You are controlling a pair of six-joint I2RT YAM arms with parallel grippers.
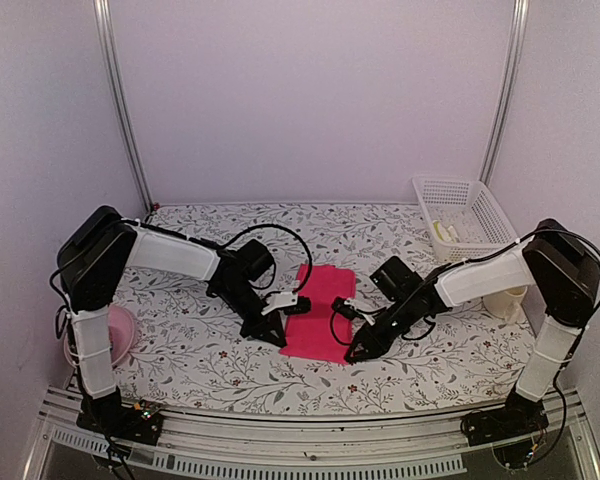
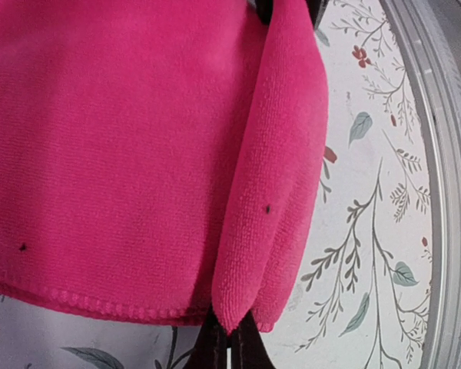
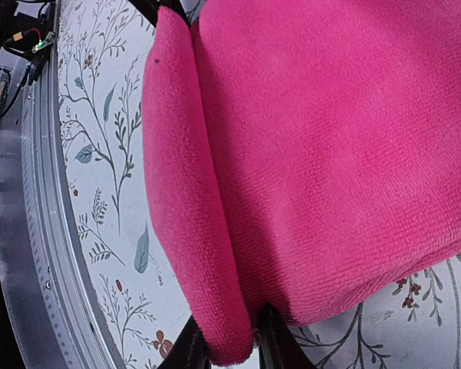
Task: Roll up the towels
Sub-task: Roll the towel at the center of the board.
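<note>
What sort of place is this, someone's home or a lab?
Probably a robot lab test cell, not a home: left arm and right arm bolted to a metal rail, bare walls with aluminium frame posts, a patterned tabletop with a pink towel and white basket.

pale tabletop (image 1: 210, 370) printed with leafy sprigs and small red flowers; plain lilac-white walls (image 1: 310, 100) behind and at both sides; two slanting aluminium posts (image 1: 122, 100) at the rear corners; a ribbed metal rail (image 1: 310, 435) along the near edge.
</note>
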